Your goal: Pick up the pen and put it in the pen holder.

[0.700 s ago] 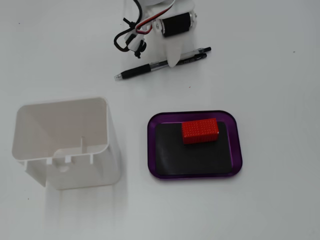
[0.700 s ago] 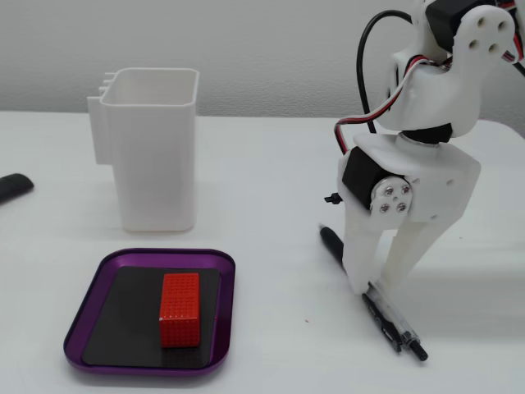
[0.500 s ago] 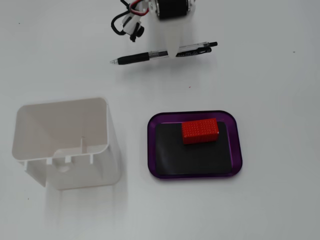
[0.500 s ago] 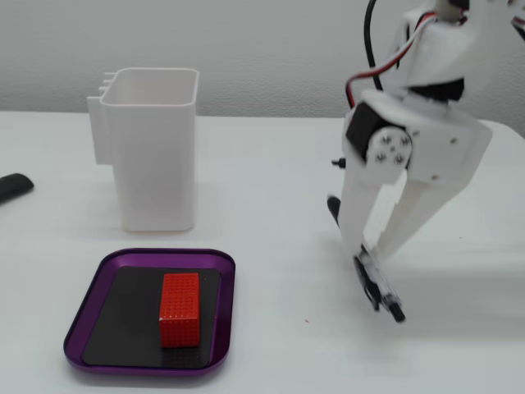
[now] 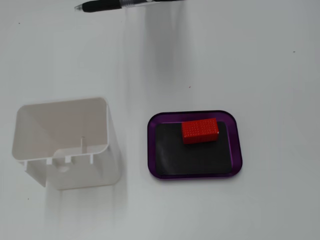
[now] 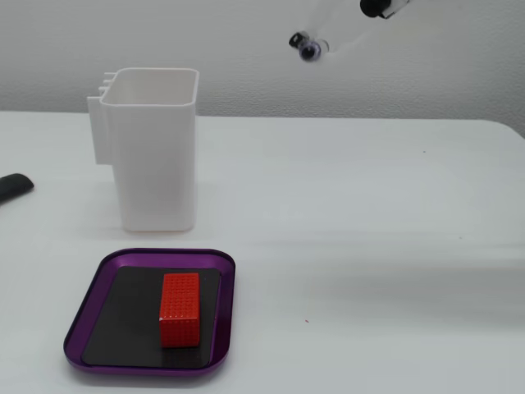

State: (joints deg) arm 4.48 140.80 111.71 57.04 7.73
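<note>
**Pen placement: hazards and pen orientation**

Items are listed from left to right, as in a fixed view.

1. The white, open-topped rectangular plastic pen holder [image 5: 109, 131] stands upright on the white counter [image 5: 270, 60]. Its opening is clear of obstructions.
2. The pen with a black grip and a clear barrel [image 5: 125, 4] lies across the top edge of the frame, above and to the right of the holder and well apart from it. Its right end is cut off by the frame.
3. The purple rounded-rectangle tray [image 5: 150, 145], lined with a black mat, sits beside the holder and carries a red studded block [image 5: 200, 131].

**Tool state.** The tool is closed, gripping the pen.

**Pen orientation.** The long axis runs almost horizontally across this view, with the black grip end pointing left and slightly down. In another fixed view, a blurred streak [image 6: 309, 47] high above the counter is the same pen raised in the air.

**Hazards (judgement).**
- A pen held near-horizontal is likely to strike the holder's rim and not drop in. Tilt it towards vertical before lowering.
- A sideways push on the rim could tip or slide the holder, because it is tall, light and narrow.
- Releasing to the right of the opening would drop the pen onto the tray or the block.
</note>
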